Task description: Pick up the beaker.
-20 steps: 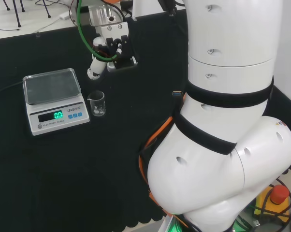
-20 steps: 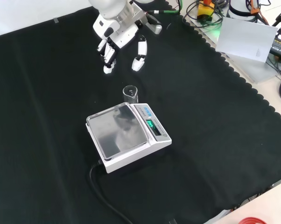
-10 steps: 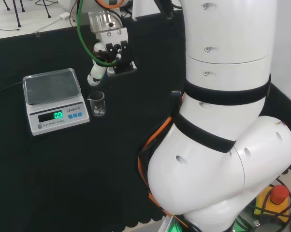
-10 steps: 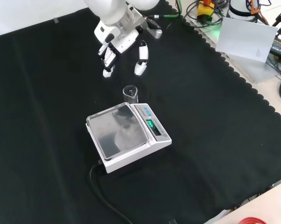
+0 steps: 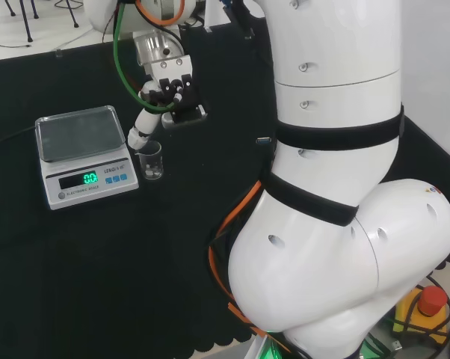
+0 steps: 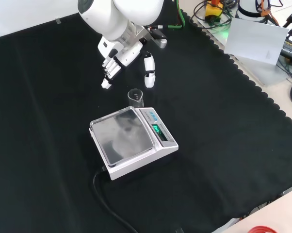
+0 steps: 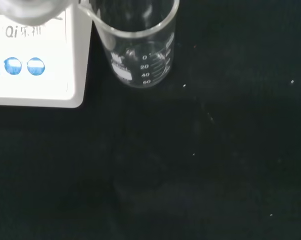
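The beaker [image 5: 150, 161] stands upright on the black worktop [image 5: 98, 269], just beside the scale [image 5: 84, 155]. In the head view it sits at the scale's 3 o'clock, near the front corner by the display. In the front view the beaker [image 6: 135, 97] is at the scale's [image 6: 134, 141] 12 o'clock, just past the far edge of the weighing pan. It is clear glass with a pouring lip and printed graduation marks; the wrist view shows the beaker [image 7: 135, 42] close to the scale's [image 7: 35, 60] white front with its round blue buttons, a narrow strip of cloth between them. It looks empty, though the glass makes that hard to judge.

The robot hand [image 5: 165, 93] hangs above the worktop at the beaker's 12 o'clock in the head view, its fingers [image 5: 140, 133] reaching down toward the rim. In the front view the robot hand [image 6: 121, 51] is at the beaker's 11 o'clock, with the fingers [image 6: 107, 73] spread and fairly straight on one side and the thumb [image 6: 149, 75] apart on the other, a wide gap between them. It holds nothing. One fingertip is near the beaker's rim in the head view; whether it touches cannot be told.

The scale's display glows green, and a black cable [image 6: 107, 199] runs from its near end in the front view.
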You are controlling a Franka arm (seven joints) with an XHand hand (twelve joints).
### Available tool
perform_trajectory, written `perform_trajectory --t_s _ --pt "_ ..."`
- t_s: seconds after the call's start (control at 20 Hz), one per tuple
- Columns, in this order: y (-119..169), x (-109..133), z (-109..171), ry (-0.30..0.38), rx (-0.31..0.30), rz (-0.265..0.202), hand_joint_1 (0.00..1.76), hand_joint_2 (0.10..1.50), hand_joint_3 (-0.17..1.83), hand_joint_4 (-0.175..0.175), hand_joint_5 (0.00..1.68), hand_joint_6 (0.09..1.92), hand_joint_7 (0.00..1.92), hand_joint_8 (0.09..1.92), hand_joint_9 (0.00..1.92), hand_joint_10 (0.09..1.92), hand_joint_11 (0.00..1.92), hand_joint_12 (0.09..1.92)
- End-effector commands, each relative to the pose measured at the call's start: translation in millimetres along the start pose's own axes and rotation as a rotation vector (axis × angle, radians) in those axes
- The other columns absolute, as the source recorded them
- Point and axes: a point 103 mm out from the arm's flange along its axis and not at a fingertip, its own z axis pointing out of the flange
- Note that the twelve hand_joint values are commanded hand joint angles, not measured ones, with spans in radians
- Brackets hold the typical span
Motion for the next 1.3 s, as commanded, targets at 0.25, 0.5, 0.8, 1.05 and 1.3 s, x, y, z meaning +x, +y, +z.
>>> perform_trajectory --t_s 0.25,0.5,0.8,1.05,1.3 --pt "-11.9 2.0 37.5 0.201 -0.250 0.080 0.72 0.71 0.21 -0.066 0.09 0.09 0.05 0.64 0.18 0.86 0.00 1.42" --pt "-9.1 6.9 51.0 0.184 -0.240 0.102 0.75 0.71 0.21 -0.072 0.12 0.09 0.07 0.67 0.21 0.87 0.00 1.43" --pt "-2.2 16.3 48.7 0.081 -0.200 0.114 0.79 0.69 0.21 -0.075 0.13 0.09 0.07 0.69 0.22 0.87 0.00 1.46" --pt "-0.5 22.2 33.7 -0.016 -0.191 0.096 0.84 0.66 0.24 -0.079 0.14 0.09 0.05 0.71 0.27 0.86 0.05 1.48" --pt "3.8 27.6 26.5 -0.054 -0.169 0.070 0.85 0.64 0.28 -0.073 0.23 0.09 0.12 0.73 0.35 0.84 0.12 1.46"
